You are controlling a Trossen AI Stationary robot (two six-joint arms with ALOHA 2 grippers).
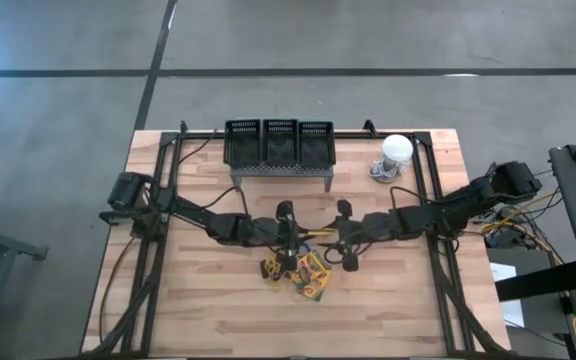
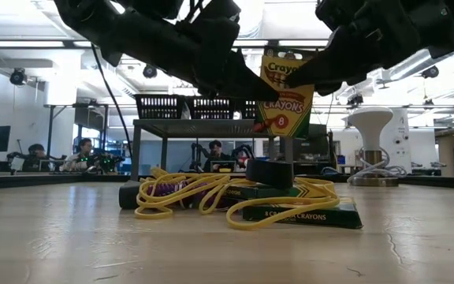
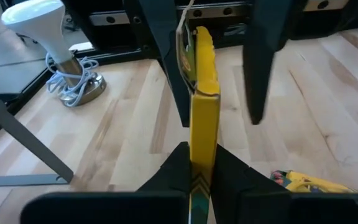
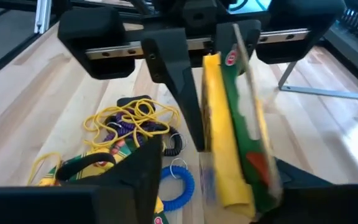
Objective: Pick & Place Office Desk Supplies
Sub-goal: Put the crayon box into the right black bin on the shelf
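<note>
Here a crayon box (image 2: 287,93) is held upright in the air above the tabletop (image 1: 208,310) — clamped edge-on by the left hand (image 3: 202,163), while the right hand (image 4: 229,158) stands released, its fingers apart on either side of the box. Below, more boxes (image 2: 302,213) and rubber bands (image 2: 181,193) are piled.

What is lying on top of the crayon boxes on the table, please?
Yellow rubber bands drape over the flat crayon boxes, with a purple band among them. Whatever lies beneath the pile is covered.
</note>
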